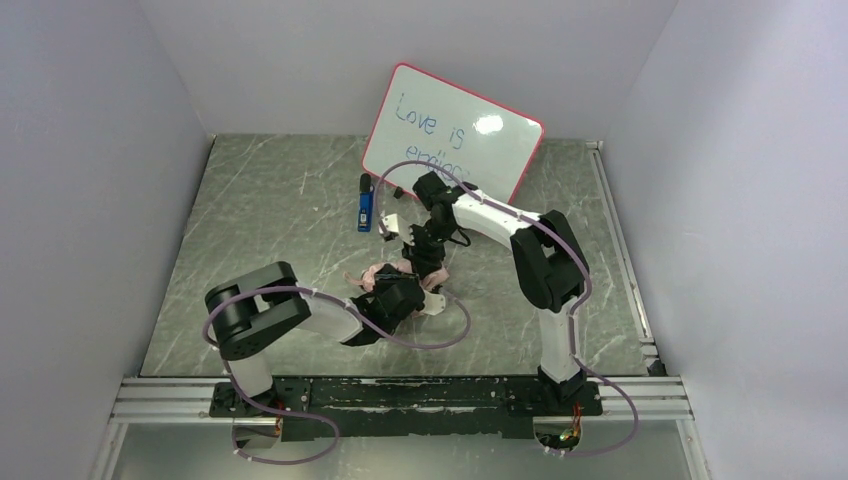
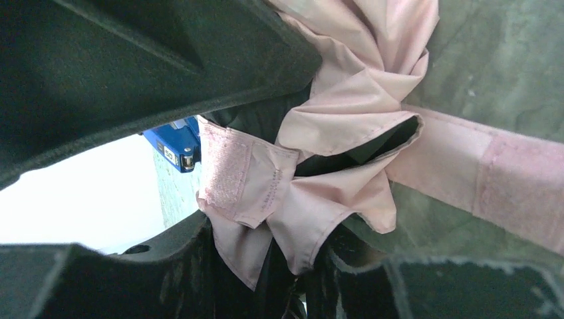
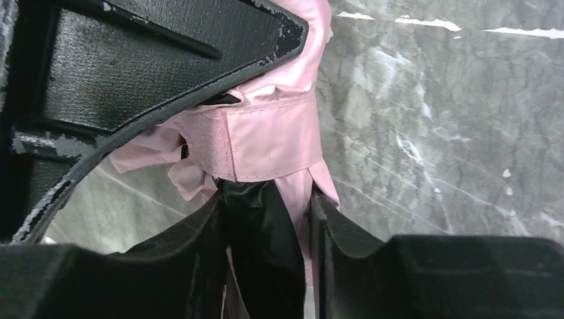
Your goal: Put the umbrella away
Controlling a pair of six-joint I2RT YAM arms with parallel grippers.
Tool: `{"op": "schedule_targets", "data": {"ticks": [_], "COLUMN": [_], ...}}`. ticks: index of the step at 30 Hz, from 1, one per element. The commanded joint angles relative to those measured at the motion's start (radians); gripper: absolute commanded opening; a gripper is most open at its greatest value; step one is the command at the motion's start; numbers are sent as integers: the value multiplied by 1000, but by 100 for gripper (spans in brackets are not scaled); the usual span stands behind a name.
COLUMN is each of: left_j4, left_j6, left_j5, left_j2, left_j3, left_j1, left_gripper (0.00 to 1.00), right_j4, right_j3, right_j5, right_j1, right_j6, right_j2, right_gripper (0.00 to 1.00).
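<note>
Finds the umbrella (image 1: 378, 273) collapsed but loosely bunched at mid-table, between the two grippers and well apart from the whiteboard (image 1: 455, 130). Records the left gripper (image 1: 400, 298) part closed on a gather of the pink fabric, with folds filling the gap between the fingers (image 2: 166, 53) in the left wrist view. Records the right gripper (image 1: 425, 255) set around the bundle just beside the closure strap (image 3: 266, 143), with fabric against the upper finger. Cannot tell from these views whether clamped firm or merely enclosing.

Judges the main hazard to be loss of the strap, given thin slick cloth, a narrow tab and an unconfirmed right-hand hold on the bundle. Judges a second hazard in opposing pulls by both arms, likely to spill the folds open or bend a rib. Flags possible snagging of the hook-and-loop patch (image 2: 229, 169) on loose canopy instead of on its mate. Flags also the blue object (image 1: 366, 210) just behind the work, liable to a knock from the right arm.

Counts one umbrella, two grippers, one whiteboard, one blue object, one table (image 1: 280, 220), and two strap patches in the left wrist view.
</note>
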Motion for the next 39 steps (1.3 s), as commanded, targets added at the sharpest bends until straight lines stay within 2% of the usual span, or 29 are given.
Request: {"op": "schedule_targets", "data": {"ticks": [1, 6, 7, 8, 9, 13, 16, 19, 21, 23, 25, 29, 35, 39], "left_j4": [-168, -201, -227, -254, -282, -395, -493, -506, -504, -506, -501, -499, -517, -545], "left_j6": [-5, -40, -56, -78, -104, -205, -277, -322, -360, -412, -463, -509, -494, -435], "left_j5": [37, 44, 54, 67, 80, 170, 235, 260, 296, 400, 546, 817, 972, 1163], "left_j2": [-54, -216, -258, -302, -353, -559, -728, -880, -949, -973, -965, -857, -647, -555], "left_j3": [-33, -36, -33, -32, -32, -52, -65, -80, -70, -48, -26, 39, 159, 198], "left_j1": [-5, -5, -5, -6, -5, -5, -5, 11, 61, 174, 344, 553, 667, 696], "left_gripper": [16, 54, 73, 83, 88, 92, 92, 89, 88, 88, 88, 88, 86, 87], "right_j4": [2, 64, 72, 80, 90, 114, 142, 172, 200, 234, 267, 349, 487, 570], "right_j3": [-31, -75, -80, -84, -88, -96, -114, -143, -168, -201, -238, -327, -484, -582], "right_j5": [60, 105, 111, 118, 125, 148, 170, 194, 212, 237, 257, 303, 406, 449], "right_j1": [9, 9, 9, 10, 11, 10, 10, 14, 18, 26, 35, 59, 103, 137], "right_j6": [51, 77, 80, 84, 87, 98, 101, 97, 92, 89, 88, 98, 100, 87], "right_j2": [52, 44, 43, 41, 39, 36, 24, 5, -10, -28, -53, -109, -197, -250], "right_gripper": [29, 19, 18, 17, 17, 17, 16, 16, 16, 16, 17, 17, 18, 18]}}
